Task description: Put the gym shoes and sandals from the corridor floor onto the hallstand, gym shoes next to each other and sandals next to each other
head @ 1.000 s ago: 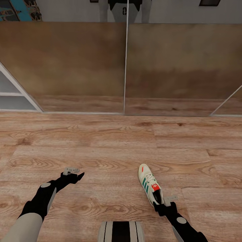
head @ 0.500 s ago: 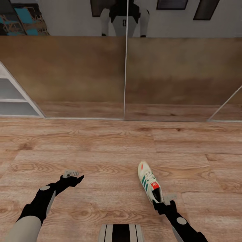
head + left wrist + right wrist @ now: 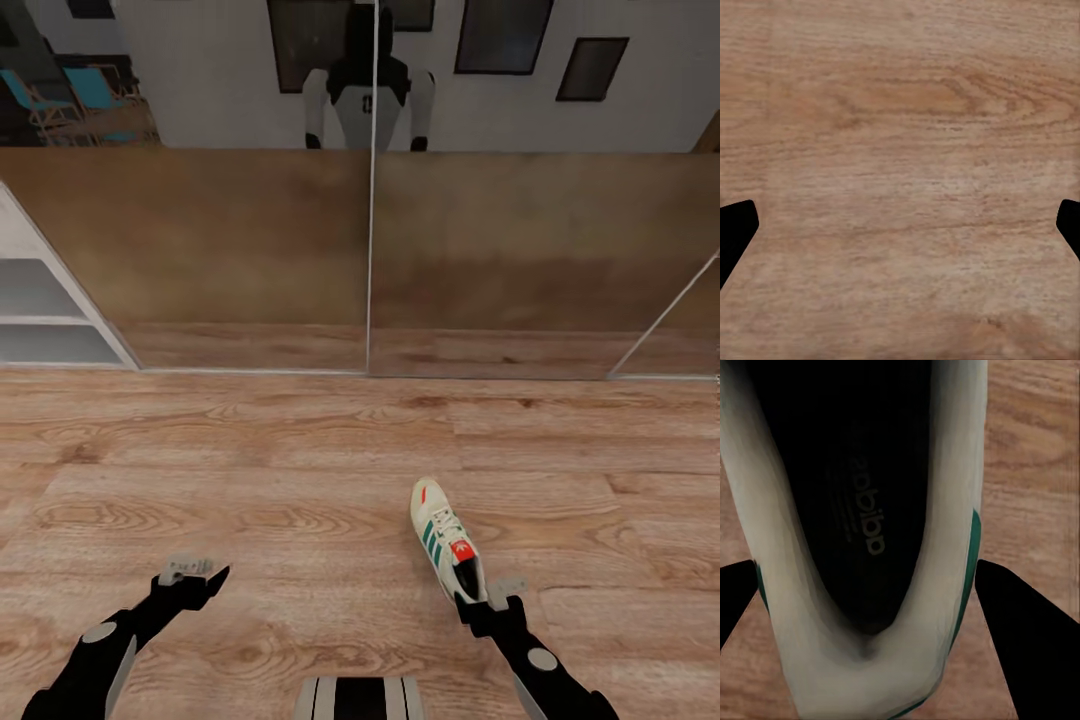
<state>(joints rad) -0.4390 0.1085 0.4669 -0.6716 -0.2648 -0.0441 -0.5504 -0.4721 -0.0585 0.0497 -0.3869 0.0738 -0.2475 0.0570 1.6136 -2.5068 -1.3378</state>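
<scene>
Gym shoe [image 3: 445, 540], white with green stripes and a red-orange tongue patch, is held in my right gripper above the corridor floor [image 3: 300, 450], ahead of me and to my right, toe pointing toward the mirrored panels [image 3: 370, 250]. My right gripper [image 3: 490, 600] sits at its heel end. The right wrist camera gives the close look: the shoe's dark opening and white collar [image 3: 862, 547] lie between the two black fingers [image 3: 1020, 622], which grip the heel from either side.

My left gripper [image 3: 190, 575] hangs over bare planks, well apart from the shoe. Its wrist camera shows wood grain [image 3: 900, 180] with the two fingertips [image 3: 735, 232] spread wide at the edges, holding nothing.

The head camera alone takes in the mirror, which reflects my own trunk [image 3: 367, 95], and white shelving [image 3: 50, 310] at far left.
</scene>
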